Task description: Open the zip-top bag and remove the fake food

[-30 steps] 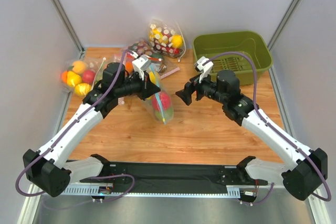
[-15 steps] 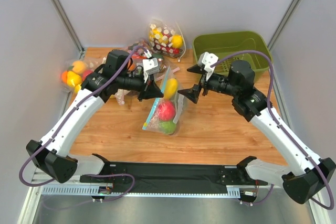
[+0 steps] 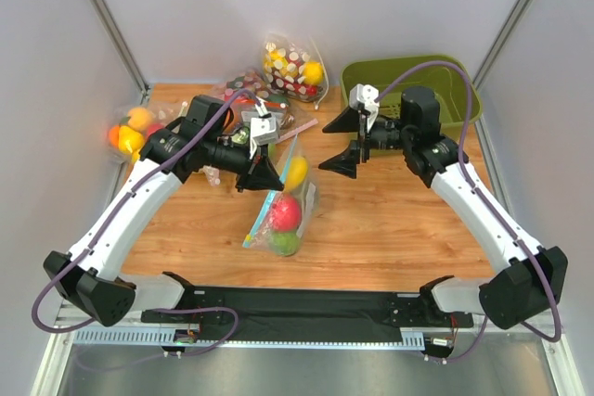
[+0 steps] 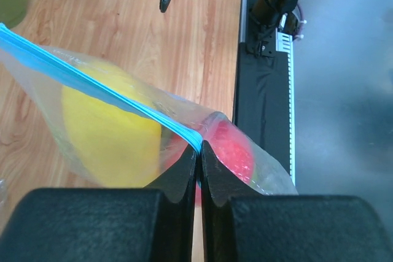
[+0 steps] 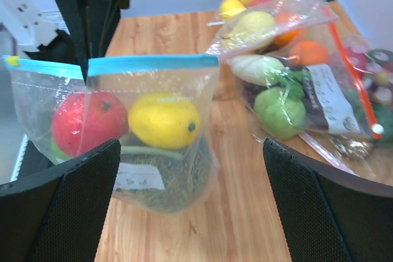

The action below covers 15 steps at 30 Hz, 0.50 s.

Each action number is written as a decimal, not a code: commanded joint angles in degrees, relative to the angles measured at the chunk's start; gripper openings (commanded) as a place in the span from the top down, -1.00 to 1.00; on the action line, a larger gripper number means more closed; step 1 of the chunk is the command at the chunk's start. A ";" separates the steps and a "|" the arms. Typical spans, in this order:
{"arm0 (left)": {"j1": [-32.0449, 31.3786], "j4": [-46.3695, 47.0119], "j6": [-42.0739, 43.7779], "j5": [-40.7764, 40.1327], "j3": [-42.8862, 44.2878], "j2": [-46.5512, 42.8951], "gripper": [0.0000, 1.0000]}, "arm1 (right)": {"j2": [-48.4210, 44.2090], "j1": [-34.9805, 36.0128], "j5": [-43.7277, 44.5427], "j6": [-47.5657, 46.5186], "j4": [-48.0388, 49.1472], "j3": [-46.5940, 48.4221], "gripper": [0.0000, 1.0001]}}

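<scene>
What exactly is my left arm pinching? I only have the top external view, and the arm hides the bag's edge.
Observer: On the left wrist view, the left fingers are shut on the teal zipper strip of the zip-top bag.
Operator: Does the strip look parted anywhere?
Observer: On the right wrist view it runs across the top with a bend where the left fingers cover it, and I see no gap elsewhere.
Operator: What faces the right arm?
Observer: The bag's flat side, beyond the tips of the open right fingers. A yellow lemon and a red ball sit above a white label.
</scene>
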 commanded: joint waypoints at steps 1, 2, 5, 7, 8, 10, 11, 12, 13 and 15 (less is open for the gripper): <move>-0.38 -0.67 3.27 4.69 1.39 -0.63 0.85 | 2.48 0.22 -8.95 2.19 3.54 4.03 -1.00; -0.47 -0.76 3.27 4.78 1.48 -0.37 0.85 | 2.92 0.13 -10.96 2.81 4.15 4.46 -1.00; -1.08 -0.93 3.44 4.69 2.01 1.03 0.85 | 4.16 0.39 -13.17 3.87 5.65 4.73 -1.00; -1.35 -0.93 3.36 4.78 2.62 2.09 0.85 | 4.95 0.57 -13.70 3.87 5.66 4.73 -1.00; -1.44 -0.93 3.36 4.87 2.80 2.44 0.86 | 5.39 1.00 -14.14 3.87 5.74 4.65 -1.00; -1.61 -0.93 3.53 5.22 3.41 3.23 0.86 | 6.61 1.36 -14.67 3.87 5.66 4.64 -1.00; -1.70 -0.93 3.62 5.14 3.59 3.50 0.86 | 7.06 1.71 -14.93 3.95 5.66 4.64 -1.00; -1.79 -0.93 3.79 5.31 3.76 3.93 0.86 | 7.41 2.06 -15.11 3.95 5.66 4.82 -1.00; -1.79 -0.93 3.88 5.57 3.94 4.11 0.86 | 8.11 2.41 -15.20 3.95 5.74 4.91 -1.00; -1.88 -1.28 4.23 6.18 4.11 4.81 0.86 | 8.90 3.47 -15.20 3.95 6.44 5.17 -1.00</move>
